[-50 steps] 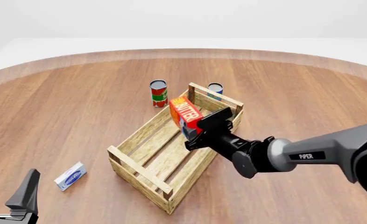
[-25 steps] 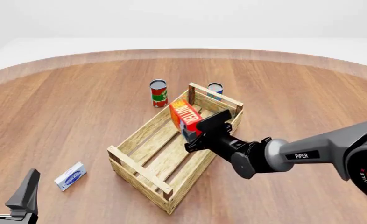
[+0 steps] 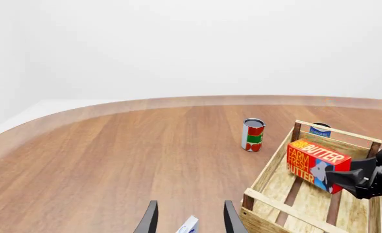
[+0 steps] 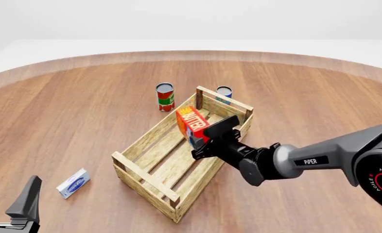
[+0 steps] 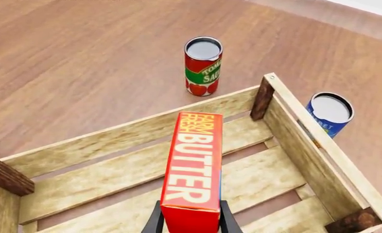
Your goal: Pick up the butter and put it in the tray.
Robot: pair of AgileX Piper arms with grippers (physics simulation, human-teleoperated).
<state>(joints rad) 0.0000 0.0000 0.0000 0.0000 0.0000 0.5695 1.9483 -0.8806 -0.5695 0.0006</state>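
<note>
The butter [image 4: 192, 123] is a red-orange carton with white lettering, held tilted inside the far half of the tray [image 4: 148, 137], a large wooden slat crate. My right gripper [image 4: 204, 137] is shut on the carton's near end. In the right wrist view the butter [image 5: 194, 170] stands between the fingers [image 5: 155, 221] over the tray's floor slats [image 5: 113, 179]. I cannot tell whether it touches them. The left wrist view shows the butter [image 3: 317, 162] in the tray [image 3: 269, 204]. My left gripper [image 4: 8, 192] is open and empty at the near left.
A red tomato can [image 4: 165, 96] stands just beyond the tray's far left corner. A blue can [image 4: 224, 92] stands behind the tray's far end. A small white-and-blue flat box [image 4: 74, 183] lies near my left gripper, on the round wooden table.
My right gripper has lowered the butter a little deeper into the tray's far half. The left arm has not moved.
</note>
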